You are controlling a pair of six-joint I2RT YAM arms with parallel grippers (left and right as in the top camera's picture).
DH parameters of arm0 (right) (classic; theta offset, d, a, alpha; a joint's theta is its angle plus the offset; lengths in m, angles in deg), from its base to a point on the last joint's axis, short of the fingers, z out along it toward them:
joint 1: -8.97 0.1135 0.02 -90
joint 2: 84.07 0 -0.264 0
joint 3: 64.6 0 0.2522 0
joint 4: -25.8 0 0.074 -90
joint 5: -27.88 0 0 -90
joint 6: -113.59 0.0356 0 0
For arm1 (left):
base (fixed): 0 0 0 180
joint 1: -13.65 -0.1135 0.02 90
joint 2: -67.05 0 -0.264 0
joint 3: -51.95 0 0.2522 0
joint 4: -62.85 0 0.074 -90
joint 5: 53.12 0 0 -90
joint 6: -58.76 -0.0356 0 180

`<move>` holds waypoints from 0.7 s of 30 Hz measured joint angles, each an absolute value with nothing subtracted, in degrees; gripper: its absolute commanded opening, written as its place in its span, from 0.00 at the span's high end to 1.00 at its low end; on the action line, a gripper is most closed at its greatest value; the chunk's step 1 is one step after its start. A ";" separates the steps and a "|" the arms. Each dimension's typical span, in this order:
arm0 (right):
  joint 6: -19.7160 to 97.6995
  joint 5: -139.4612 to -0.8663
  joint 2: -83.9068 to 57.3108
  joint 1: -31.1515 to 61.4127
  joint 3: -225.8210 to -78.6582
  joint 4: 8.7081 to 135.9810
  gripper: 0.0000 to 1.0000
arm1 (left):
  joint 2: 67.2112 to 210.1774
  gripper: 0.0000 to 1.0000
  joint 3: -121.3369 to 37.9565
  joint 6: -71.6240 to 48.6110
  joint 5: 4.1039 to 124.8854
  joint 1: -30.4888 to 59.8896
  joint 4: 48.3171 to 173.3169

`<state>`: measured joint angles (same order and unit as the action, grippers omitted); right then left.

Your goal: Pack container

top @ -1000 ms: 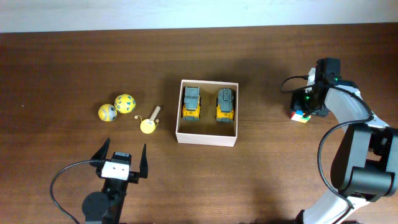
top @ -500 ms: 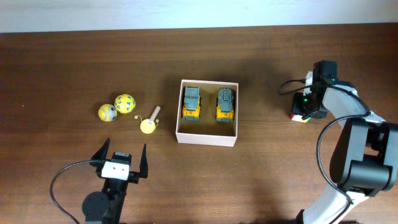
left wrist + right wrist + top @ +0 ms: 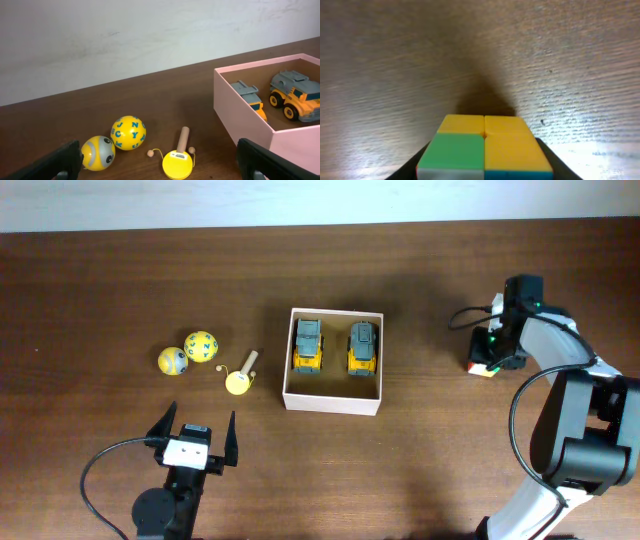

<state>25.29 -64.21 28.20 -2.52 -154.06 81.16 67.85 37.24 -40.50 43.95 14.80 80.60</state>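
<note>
Right gripper (image 3: 487, 361) closed onto cube (image 3: 484, 150) | ball (image 3: 128, 132) letters: J, Y

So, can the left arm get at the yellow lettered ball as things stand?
Probably yes: the left gripper is open and faces the lettered ball across bare table. The grey-faced ball sits close beside it and might get nudged.

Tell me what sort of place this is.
Probably a robotics lab bench: a left gripper and right gripper on cabled arms, a wooden table against a plain white wall, plus toy balls and a puzzle cube around a cardboard container.
</note>
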 measured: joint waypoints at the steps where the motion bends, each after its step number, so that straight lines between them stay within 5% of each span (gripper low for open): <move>1: 25.31 -64.51 28.26 -2.52 -154.79 82.02 0.60 | 67.85 0.01 37.24 -40.50 43.95 14.80 80.60; 21: 25.33 -84.38 28.28 6.51 -186.68 105.18 0.61 | 67.85 0.01 37.24 -40.50 43.95 14.80 80.60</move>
